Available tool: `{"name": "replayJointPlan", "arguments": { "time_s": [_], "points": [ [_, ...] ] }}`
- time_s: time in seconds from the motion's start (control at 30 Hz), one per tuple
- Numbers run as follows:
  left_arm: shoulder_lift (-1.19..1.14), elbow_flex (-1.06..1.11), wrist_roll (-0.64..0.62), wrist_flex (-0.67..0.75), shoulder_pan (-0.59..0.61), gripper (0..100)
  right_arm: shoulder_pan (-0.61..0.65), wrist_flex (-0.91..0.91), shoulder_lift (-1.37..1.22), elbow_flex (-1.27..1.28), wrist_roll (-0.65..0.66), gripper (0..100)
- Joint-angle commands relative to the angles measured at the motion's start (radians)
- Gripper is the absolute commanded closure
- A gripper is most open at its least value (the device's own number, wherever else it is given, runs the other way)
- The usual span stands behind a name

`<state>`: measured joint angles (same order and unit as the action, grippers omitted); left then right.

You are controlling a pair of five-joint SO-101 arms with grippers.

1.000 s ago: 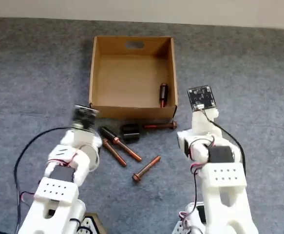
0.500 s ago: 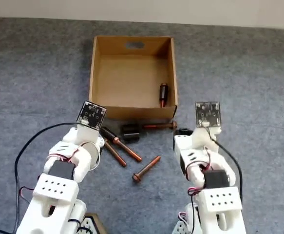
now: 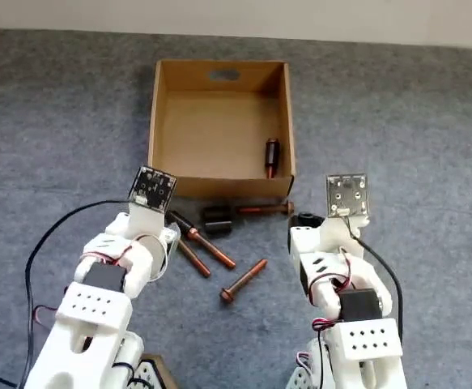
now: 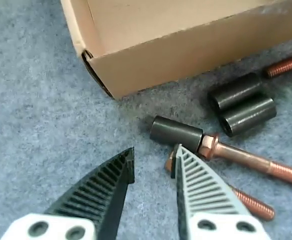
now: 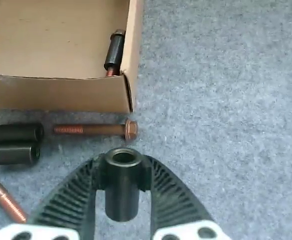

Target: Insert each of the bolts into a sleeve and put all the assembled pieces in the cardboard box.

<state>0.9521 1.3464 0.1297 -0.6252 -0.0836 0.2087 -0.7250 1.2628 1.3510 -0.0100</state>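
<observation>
My right gripper (image 5: 121, 167) is shut on a black sleeve (image 5: 120, 192), held upright-ish just in front of the cardboard box (image 3: 219, 188); in the high view it sits at the box's front right corner (image 3: 307, 220). One assembled bolt and sleeve (image 5: 114, 49) lies inside the box. My left gripper (image 4: 153, 151) is open over the carpet, right beside a copper bolt with a sleeve at its head (image 4: 178, 133). A second bolt (image 4: 253, 206) lies partly under one finger. Two loose sleeves (image 4: 242, 102) lie side by side near the box front.
A bare bolt (image 5: 95, 130) lies along the box's front wall, between the two loose sleeves (image 3: 217, 219) and my right gripper. Another bolt (image 3: 244, 281) lies on open grey carpet between the arms. A black cable (image 3: 41, 251) trails from the left arm.
The right arm has stayed in front of the box, with the sleeve in its gripper. The left arm has shifted slightly toward the bolts.
</observation>
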Motion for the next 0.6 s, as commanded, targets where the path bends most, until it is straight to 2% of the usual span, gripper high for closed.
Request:
{"name": "replayJointPlan", "arguments": {
  "time_s": [0.0,0.13,0.23,0.37,0.57],
  "points": [
    [-0.166,-0.116,-0.008,-0.003,-0.016,87,0.002,0.025,0.019,-0.008,-0.012,99.2],
    [-0.323,-0.193,-0.009,-0.003,-0.019,87,0.002,0.025,0.019,-0.007,-0.012,99.2],
    [-0.326,-0.223,-0.035,-0.049,-0.021,87,0.002,0.025,0.018,-0.007,-0.012,99.2],
    [-0.305,-0.312,-0.203,-0.210,-0.021,84,0.002,0.025,0.018,-0.007,-0.012,99.2],
    [-0.305,-0.338,-0.522,-0.319,-0.050,71,0.002,0.025,0.018,-0.007,-0.014,99.2]
  ]
}}
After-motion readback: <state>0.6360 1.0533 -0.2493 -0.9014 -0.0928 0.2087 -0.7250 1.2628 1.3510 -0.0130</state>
